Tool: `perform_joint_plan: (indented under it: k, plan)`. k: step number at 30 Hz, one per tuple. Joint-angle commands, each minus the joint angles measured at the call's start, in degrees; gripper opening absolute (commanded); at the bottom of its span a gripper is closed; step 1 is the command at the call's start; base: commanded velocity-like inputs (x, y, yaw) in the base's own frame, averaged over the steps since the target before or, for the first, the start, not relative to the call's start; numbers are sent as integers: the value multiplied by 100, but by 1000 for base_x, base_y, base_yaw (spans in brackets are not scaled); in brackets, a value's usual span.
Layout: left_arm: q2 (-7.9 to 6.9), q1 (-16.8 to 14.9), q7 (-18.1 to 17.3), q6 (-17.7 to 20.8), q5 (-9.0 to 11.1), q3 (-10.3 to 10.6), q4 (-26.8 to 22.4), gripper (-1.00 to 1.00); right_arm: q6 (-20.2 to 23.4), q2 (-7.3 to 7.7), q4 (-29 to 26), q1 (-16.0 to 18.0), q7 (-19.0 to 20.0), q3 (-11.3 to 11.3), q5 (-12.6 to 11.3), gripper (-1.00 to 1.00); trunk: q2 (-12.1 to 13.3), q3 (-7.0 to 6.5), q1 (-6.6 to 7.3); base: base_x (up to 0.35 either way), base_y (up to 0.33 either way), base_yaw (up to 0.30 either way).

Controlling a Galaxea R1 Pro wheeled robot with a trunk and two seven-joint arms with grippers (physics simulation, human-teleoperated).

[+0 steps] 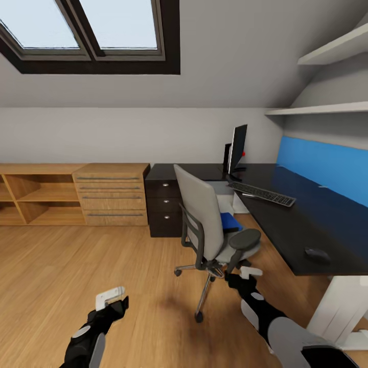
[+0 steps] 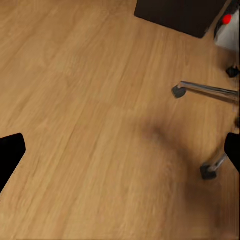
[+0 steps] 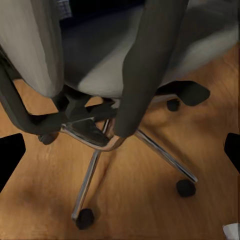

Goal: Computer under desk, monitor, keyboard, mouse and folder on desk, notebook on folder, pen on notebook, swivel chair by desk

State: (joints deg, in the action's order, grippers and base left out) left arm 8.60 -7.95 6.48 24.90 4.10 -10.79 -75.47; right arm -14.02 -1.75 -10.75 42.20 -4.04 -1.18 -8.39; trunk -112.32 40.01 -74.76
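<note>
While the right gripper (image 1: 244, 272) is hanging just below the black padded armrest (image 1: 245, 238) of the grey swivel chair with the chrome star base (image 1: 209, 225), its two black fingers (image 3: 11, 155) are standing wide apart with nothing between them. The left gripper (image 1: 113, 300) is hovering over the light wood floor (image 2: 90, 125), fingers also wide and empty. Ahead of the right fingers and higher up, the flat bright blue folder (image 1: 230, 221) is lying on the chair seat, partly hidden by the chair back. I think the folder is light, thin and stiff, maybe a bit slippery, so pinching one open edge looks best. The chair is looking heavy but is sitting on castors, so it may roll away if bumped. Beyond it, the long black-topped desk (image 1: 327, 225) is holding the slim black keyboard (image 1: 263, 193) and small black mouse (image 1: 317, 254).
</note>
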Motion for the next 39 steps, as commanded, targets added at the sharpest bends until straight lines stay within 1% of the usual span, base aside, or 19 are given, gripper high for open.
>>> perform_joint_plan:
  k: [1,3,5,6,8,11,13,18,20,39]
  plan:
    - [6,-12,20,92,48,60,-236,100,147,19,34,64,-9,-16,-120,100,-44,25,-22,0,0,0]
    - [8,-23,6,155,58,142,-607,100,368,38,65,124,-9,-12,-232,100,-124,61,-66,0,0,0]
    - [9,25,-2,185,57,203,-908,100,477,47,98,152,-7,-7,-289,100,-205,97,-110,0,0,0]
    - [9,55,-3,188,57,220,-952,100,488,50,104,155,-7,-7,-296,100,-245,115,-132,0,0,0]
    - [10,167,-5,193,57,292,-1091,100,505,57,110,160,-8,-6,-311,100,-325,151,-176,0,0,0]
    - [5,434,-4,199,56,525,-1317,100,478,79,109,161,1,-8,-344,100,-445,205,-242,0,0,0]
    - [3,450,-1,199,55,538,-1327,100,422,86,104,159,6,-11,-346,100,-526,240,-286,0,0,0]
    - [-5,467,2,199,48,549,-1407,100,62,94,101,150,3,-14,-340,100,-726,330,-395,0,0,0]
    - [-4,474,2,199,49,550,-1472,100,13,98,100,149,2,-14,-339,100,-806,366,-439,0,0,0]
    - [-8,515,9,208,47,551,-1550,100,-79,85,83,145,0,-10,-351,100,-1568,707,-857,0,0,0]
